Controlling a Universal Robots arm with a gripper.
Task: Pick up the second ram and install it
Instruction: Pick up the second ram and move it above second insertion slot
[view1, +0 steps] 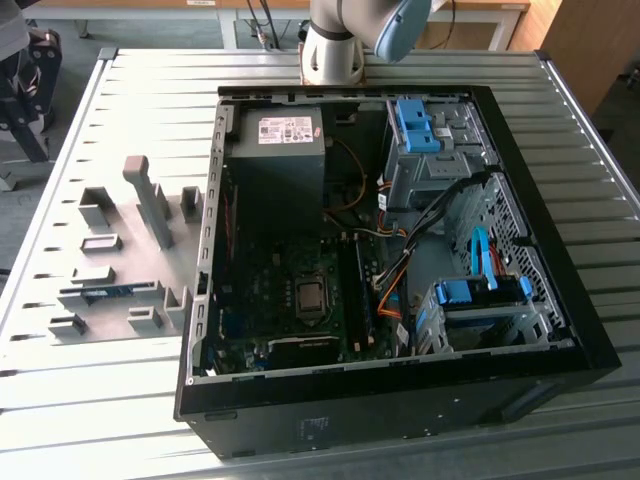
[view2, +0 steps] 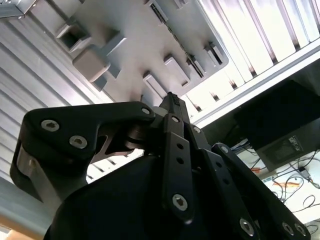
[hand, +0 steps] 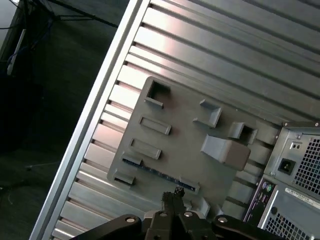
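Note:
The second ram (view1: 106, 292) is a thin blue-green strip lying in a slot of the grey fixture plate (view1: 120, 245), on the exterior view's left beside the open computer case (view1: 400, 250). In the first wrist view the same strip (hand: 159, 173) lies along the plate's edge, just beyond my gripper (hand: 174, 194). The black fingers are shut with nothing between them, and they hang well above the plate. In the second wrist view the gripper (view2: 172, 99) points at the fixture plate (view2: 135, 40) from a distance. The motherboard (view1: 290, 300) lies inside the case, with dark memory slots (view1: 356, 290) beside the processor socket.
The case holds a power supply (view1: 280, 150), blue-latched drive cages (view1: 420, 130) and loose cables. Grey blocks, one of them a tall post (view1: 150, 200), stand on the fixture plate. All of this rests on a slatted metal table (view1: 130, 400). The arm's base (view1: 335, 45) stands behind the case.

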